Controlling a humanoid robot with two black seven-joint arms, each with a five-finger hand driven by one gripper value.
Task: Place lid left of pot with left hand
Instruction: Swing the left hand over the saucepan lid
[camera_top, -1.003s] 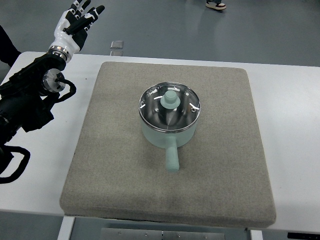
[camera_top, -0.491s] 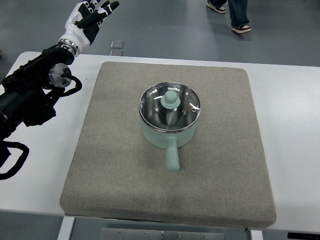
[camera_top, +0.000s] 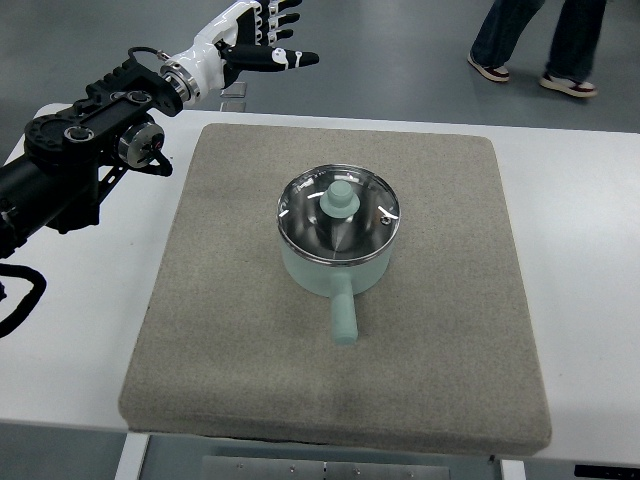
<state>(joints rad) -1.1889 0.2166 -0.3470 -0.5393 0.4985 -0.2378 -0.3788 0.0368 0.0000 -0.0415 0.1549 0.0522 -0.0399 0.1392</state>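
A pale green saucepan (camera_top: 338, 255) is sitting near the middle of a square grey felt mat (camera_top: 450, 340), which is lying on a white table (camera_top: 585, 250). The saucepan's straight handle (camera_top: 343, 315) is pointing toward the near edge of the mat. A glass lid (camera_top: 339, 212) with a metal rim and a pale green knob (camera_top: 340, 198) is resting closed on top of the saucepan.

The left hand (camera_top: 248, 45), white with black finger joints, is hovering beyond the far left corner of the mat, well apart from the saucepan and lid. Its fingers (camera_top: 290, 57) are stretching out straight and slightly spread, pointing to the right, and are holding nothing. The black left arm (camera_top: 85, 140) is reaching in from the left side, crossing above the table to the left of the mat.

On the grey floor beyond the table, far to the right of the saucepan, a person's legs in jeans and dark shoes (camera_top: 535, 45) are showing.
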